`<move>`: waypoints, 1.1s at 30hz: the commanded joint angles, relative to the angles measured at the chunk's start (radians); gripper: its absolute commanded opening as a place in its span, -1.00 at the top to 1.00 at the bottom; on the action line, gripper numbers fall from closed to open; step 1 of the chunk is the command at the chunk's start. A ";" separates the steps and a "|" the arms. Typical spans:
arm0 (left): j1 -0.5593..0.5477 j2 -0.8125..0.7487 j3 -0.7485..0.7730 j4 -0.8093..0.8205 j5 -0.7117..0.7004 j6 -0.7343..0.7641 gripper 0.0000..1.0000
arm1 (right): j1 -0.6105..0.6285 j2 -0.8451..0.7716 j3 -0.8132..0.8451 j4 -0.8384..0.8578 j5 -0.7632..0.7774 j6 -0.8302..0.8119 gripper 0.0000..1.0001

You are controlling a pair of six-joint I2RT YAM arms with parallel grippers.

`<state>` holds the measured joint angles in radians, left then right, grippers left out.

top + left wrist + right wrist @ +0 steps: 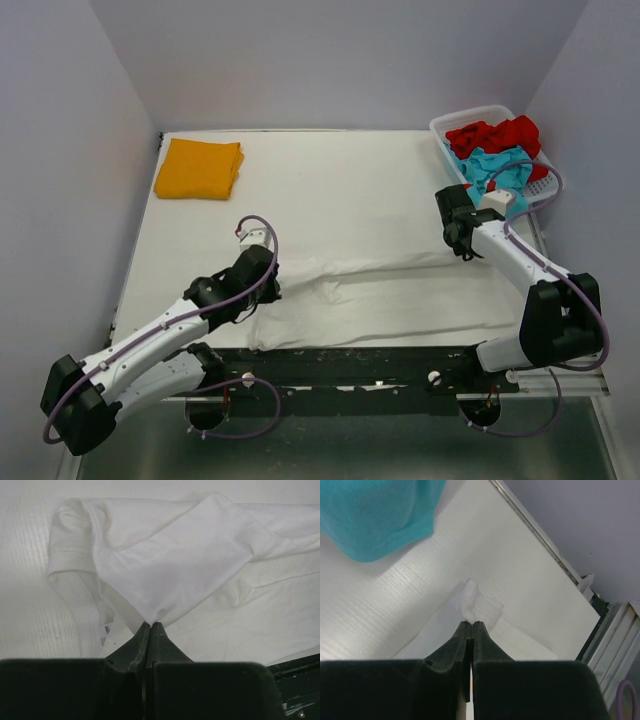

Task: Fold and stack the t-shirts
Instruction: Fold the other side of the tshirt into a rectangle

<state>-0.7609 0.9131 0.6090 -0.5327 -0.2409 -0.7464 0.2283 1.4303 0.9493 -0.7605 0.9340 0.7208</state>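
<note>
A white t-shirt lies spread across the near half of the table. My left gripper is shut on its left edge; in the left wrist view the cloth rises in a peak from the closed tips. My right gripper is shut on the shirt's right corner, a small bunched fold at the tips. A folded orange-yellow t-shirt lies at the far left. Red and teal t-shirts lie in the basket; the teal one also shows in the right wrist view.
The white lattice basket stands at the far right corner of the table. The black front rail runs along the near edge. Grey walls close in the back and both sides.
</note>
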 commanded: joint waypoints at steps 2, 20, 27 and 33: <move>-0.003 -0.127 -0.076 0.000 -0.026 -0.078 1.00 | -0.037 0.017 0.042 -0.058 0.096 -0.011 0.94; -0.003 -0.054 -0.113 -0.036 0.015 -0.185 1.00 | -0.037 0.135 0.104 -0.361 -0.003 0.239 0.37; -0.005 -0.088 -0.115 -0.098 0.109 -0.197 0.05 | -0.037 0.153 0.115 -0.444 0.011 0.358 -0.56; -0.009 -0.216 -0.072 -0.128 0.182 -0.143 -0.97 | -0.037 0.123 0.133 -0.444 0.050 0.384 -1.00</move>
<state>-0.7620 0.7746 0.4824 -0.6216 -0.1345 -0.9257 0.1959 1.5829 1.0607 -1.1931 0.9302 1.0542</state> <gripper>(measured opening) 0.955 0.991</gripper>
